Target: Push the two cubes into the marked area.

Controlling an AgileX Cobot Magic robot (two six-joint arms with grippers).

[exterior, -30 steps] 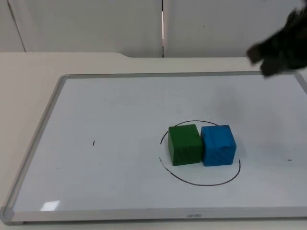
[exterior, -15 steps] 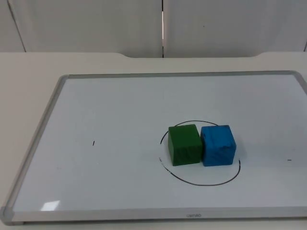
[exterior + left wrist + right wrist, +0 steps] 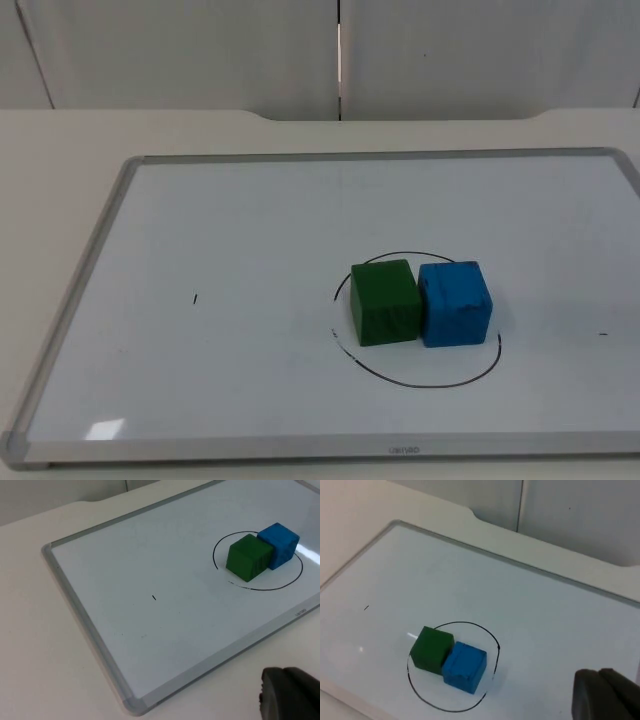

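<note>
A green cube (image 3: 385, 302) and a blue cube (image 3: 456, 303) stand side by side, touching, on a whiteboard. Both sit inside a hand-drawn black circle (image 3: 420, 384), the blue one close to its right line. The left wrist view looks across the board at the green cube (image 3: 249, 557) and the blue cube (image 3: 280, 543) from afar. My left gripper (image 3: 289, 695) hangs off the board, beyond its front edge. In the right wrist view the green cube (image 3: 432, 649) and blue cube (image 3: 464, 667) lie well below my raised right gripper (image 3: 605, 696). The left arm waits away from the cubes; the right is still moving away.
The whiteboard has a raised grey frame (image 3: 100, 235) and lies on a beige table. A short black mark (image 3: 196, 298) sits left of the circle, and a tiny one (image 3: 602, 334) near the right edge. A grey partition wall (image 3: 200, 50) stands behind.
The right arm, seen at the top view's upper right a second ago, has drawn back out of that view. The cubes have not moved.
</note>
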